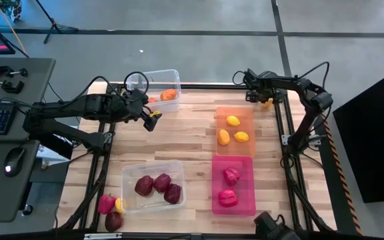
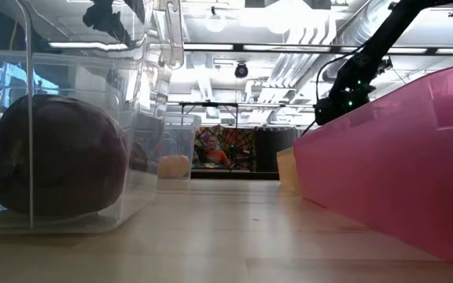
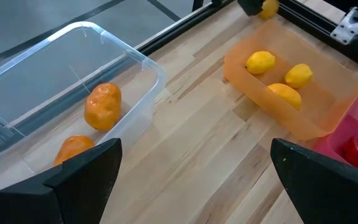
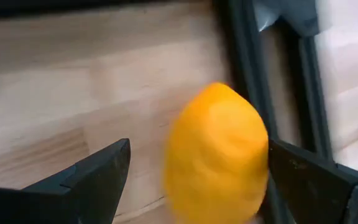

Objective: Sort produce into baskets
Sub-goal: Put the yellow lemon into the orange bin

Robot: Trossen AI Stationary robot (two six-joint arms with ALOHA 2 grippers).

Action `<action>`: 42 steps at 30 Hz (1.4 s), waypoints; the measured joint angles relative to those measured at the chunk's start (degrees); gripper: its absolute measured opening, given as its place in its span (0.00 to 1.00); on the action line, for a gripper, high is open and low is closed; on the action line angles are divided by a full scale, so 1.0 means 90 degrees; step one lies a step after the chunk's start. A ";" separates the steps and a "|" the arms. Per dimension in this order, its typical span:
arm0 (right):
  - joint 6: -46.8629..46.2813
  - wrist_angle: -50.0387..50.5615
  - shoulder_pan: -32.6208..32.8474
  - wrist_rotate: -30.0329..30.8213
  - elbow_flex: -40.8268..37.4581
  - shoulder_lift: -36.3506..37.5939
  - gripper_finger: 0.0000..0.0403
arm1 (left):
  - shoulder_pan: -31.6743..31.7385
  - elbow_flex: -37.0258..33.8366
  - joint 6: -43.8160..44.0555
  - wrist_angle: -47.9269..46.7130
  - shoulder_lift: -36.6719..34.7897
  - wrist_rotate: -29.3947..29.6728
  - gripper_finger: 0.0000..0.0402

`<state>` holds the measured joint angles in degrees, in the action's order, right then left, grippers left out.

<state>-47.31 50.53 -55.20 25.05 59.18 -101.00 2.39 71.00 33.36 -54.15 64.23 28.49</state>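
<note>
**Produce counted across four bins, one lemon between the right fingers**

The right gripper [image 1: 267, 101] is being held at the table's far right corner, just beyond the orange bin [image 1: 235, 131]; its fingers are spread, and a yellow lemon [image 4: 216, 155] is being seen between them, though whether it is being pinched cannot be told. The left gripper [image 1: 153, 119] is being held with fingers spread and nothing between them, just beside the far clear bin [image 1: 157, 91].

Three yellow lemon-like pieces [image 1: 233, 121] are being kept in the orange bin. Two orange pieces [image 3: 102, 106] are being kept in the far clear bin. Three dark maroon pieces [image 1: 162, 182] are being kept in the near clear bin [image 1: 153, 187]. Two pink-red pieces [image 1: 231, 176] are being kept in the pink bin [image 1: 233, 185]. Three pieces, one pink-red [image 1: 106, 203], one yellow and one maroon [image 1: 114, 221], are being left on the table [image 1: 185, 140] at its near left corner.

No readable writing or label is being shown on any bin.
</note>
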 joint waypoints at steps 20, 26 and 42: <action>0.1296 -0.0554 0.0009 -0.1071 -0.0002 0.0004 0.71 | -0.0001 0.0000 0.0102 0.0003 0.0000 0.0013 0.99; 0.2049 -0.0576 0.0012 -0.1058 -0.0002 0.0780 0.43 | 0.0000 0.0001 0.0102 0.0003 0.0000 0.0015 0.99; 0.2182 0.0004 0.1847 -0.3215 0.0000 0.3627 0.58 | -0.0108 0.0002 0.0525 -0.0402 0.0000 -0.0441 0.99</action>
<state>-27.67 50.56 -38.57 -3.88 59.18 -68.36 1.42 71.02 38.09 -57.77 64.23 24.52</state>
